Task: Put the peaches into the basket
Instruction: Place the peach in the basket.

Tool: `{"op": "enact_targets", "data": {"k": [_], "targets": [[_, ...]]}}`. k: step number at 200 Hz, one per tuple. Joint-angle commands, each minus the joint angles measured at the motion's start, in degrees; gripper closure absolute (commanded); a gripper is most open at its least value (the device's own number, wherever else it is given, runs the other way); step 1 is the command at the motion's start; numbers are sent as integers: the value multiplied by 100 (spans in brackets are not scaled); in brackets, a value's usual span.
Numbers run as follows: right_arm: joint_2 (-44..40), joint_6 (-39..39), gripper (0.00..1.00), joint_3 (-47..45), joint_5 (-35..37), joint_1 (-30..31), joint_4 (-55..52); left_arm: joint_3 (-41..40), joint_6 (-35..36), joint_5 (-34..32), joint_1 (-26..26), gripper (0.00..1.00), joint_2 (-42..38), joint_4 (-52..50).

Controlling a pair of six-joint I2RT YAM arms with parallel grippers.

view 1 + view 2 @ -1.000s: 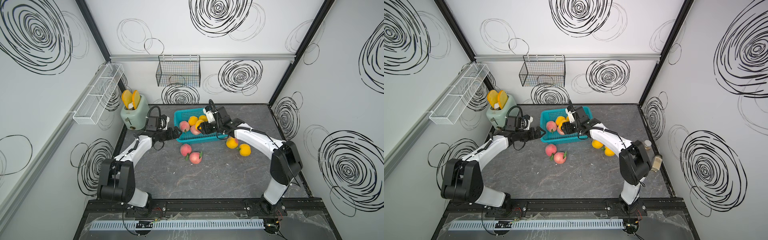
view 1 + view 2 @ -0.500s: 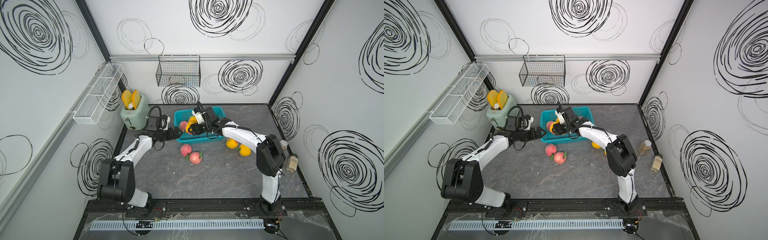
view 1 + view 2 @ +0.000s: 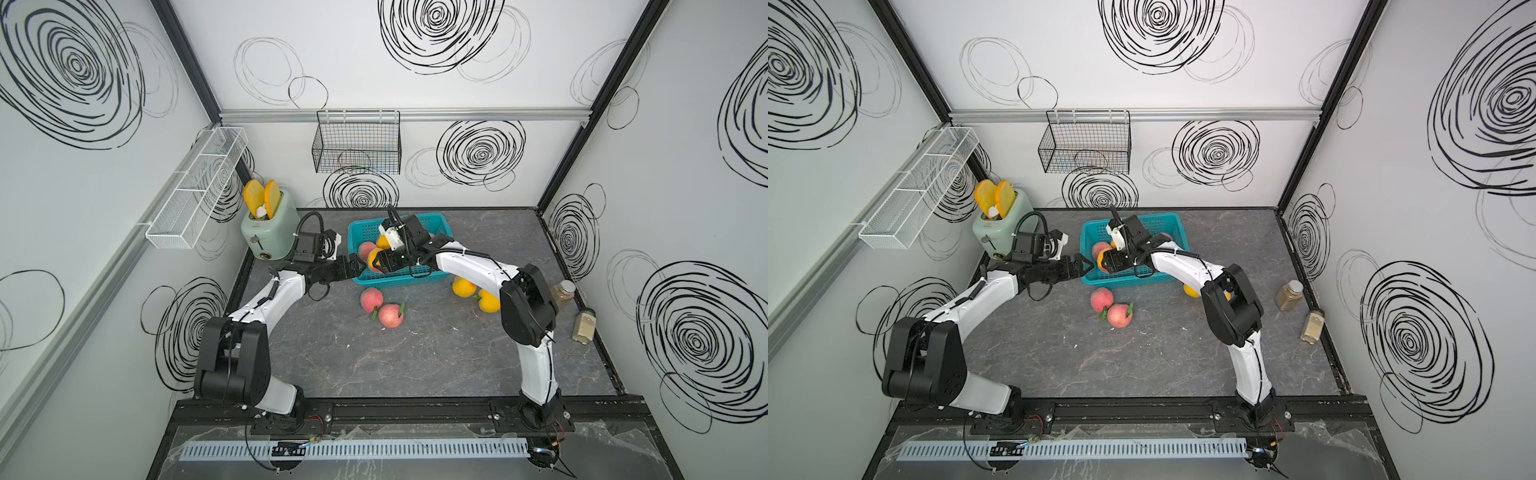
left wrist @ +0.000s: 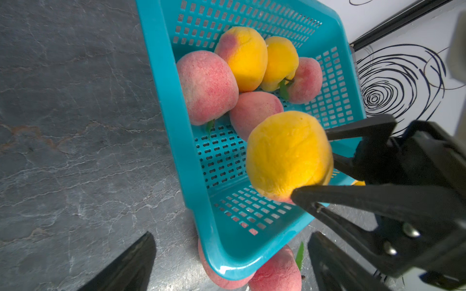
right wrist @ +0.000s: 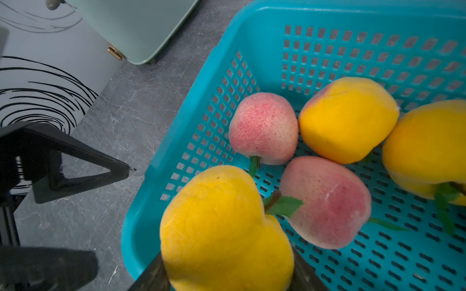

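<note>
The right gripper (image 4: 311, 165) has its black fingers (image 4: 353, 196) clamped on a round yellow-orange toy peach (image 4: 287, 153). The peach hangs between them over a corner of the rectangular teal-blue perforated plastic basket (image 4: 174, 108), seemingly inside the flared rim and clear of the floor. To drop it well, I would lower the fingers until the fruit nearly touches the bare lattice floor under them, because a round toy let go from this height may bounce or roll. The nearest pink-red peach (image 5: 325, 201) lies just past the fingertips with four more behind it, so the open patch directly below is the better landing spot than the pile ahead. Then spread the fingers fully and lift straight up, so neither pad drags the leaf or catches the rim. The left gripper (image 3: 1084, 266) waits with fingers spread wide and empty just outside the wall, facing the right fingertips; it should hold off until they clear. Two pink-red table peaches (image 3: 371, 299) lie outside the basket, near the left fingers, and two yellow-orange table peaches (image 3: 463, 286) sit behind the right fingers, under that arm.
</note>
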Motion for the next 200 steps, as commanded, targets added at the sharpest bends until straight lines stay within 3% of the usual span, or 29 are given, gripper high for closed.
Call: {"op": "enact_targets", "data": {"k": [1,59,128,200], "targets": [[167,-132,37,238,-94,63,-288,-46,5,57,-29,2,-1,134],[438,-185,33,435,-34,137,-423,-46,1,57,-29,2,-2,136],[447,-211,20,491,30,186,-482,-41,1,64,-29,2,-2,134],[327,-202,18,514,13,190,-461,-43,1,55,-29,2,-2,134]]}}
